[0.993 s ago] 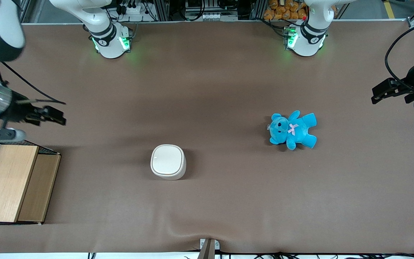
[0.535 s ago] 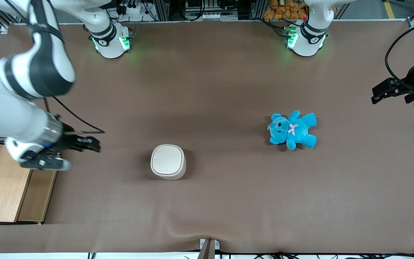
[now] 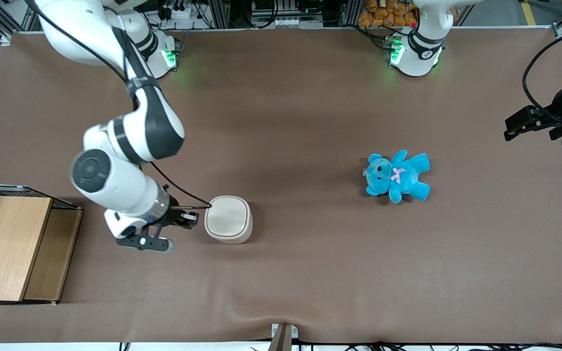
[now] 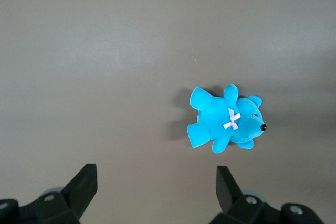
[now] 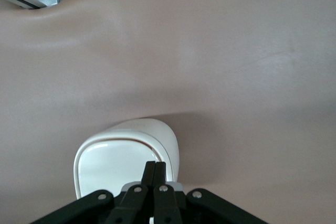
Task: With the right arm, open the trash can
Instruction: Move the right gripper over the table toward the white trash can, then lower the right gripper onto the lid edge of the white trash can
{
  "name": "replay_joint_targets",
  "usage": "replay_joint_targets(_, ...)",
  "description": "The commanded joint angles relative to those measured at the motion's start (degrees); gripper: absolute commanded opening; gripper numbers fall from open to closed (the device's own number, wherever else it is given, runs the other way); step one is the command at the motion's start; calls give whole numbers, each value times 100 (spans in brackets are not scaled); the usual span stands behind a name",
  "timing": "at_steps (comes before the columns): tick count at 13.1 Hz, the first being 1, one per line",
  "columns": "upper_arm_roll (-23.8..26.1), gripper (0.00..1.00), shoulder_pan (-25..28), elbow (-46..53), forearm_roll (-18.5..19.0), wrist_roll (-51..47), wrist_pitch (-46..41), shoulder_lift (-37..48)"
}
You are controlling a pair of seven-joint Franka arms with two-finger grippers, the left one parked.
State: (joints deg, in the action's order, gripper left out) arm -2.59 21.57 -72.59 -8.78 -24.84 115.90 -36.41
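The trash can (image 3: 228, 219) stands upright on the brown counter (image 3: 310, 273), roughly midway along the counter's length and fairly near the front camera. Its flat lid is down, lying flush on the cream-white body.

The right arm (image 3: 125, 161) reaches down from its base to a spot just beside the trash can, on the side toward the working arm's end of the counter. The tool (image 3: 194, 218) points almost straight down beside the can, its tip well above the can's height and not touching it. In the right wrist view the tool (image 5: 155, 169) has its two black fingers pressed together with no gap between them and nothing held, and their tips overlap the near edge of the lid of the trash can (image 5: 128, 163). A thin black cable (image 3: 178, 192) runs from the arm's wrist to the tool.

A blue teddy bear (image 3: 397, 176) lies flat on the counter, well apart from the can, toward the parked arm's end; it also shows in the left wrist view (image 4: 224, 123). A wooden-topped wire crate (image 3: 15, 246) sits at the working arm's end of the counter, nearer the front camera than the tool.
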Motion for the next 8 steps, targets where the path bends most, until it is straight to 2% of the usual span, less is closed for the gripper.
replay_joint_targets(1, -48, 0, -12, 245, -89, -56, 38, -173)
replay_joint_targets(8, -48, 0, 313, 26, -186, -65, -15, -235)
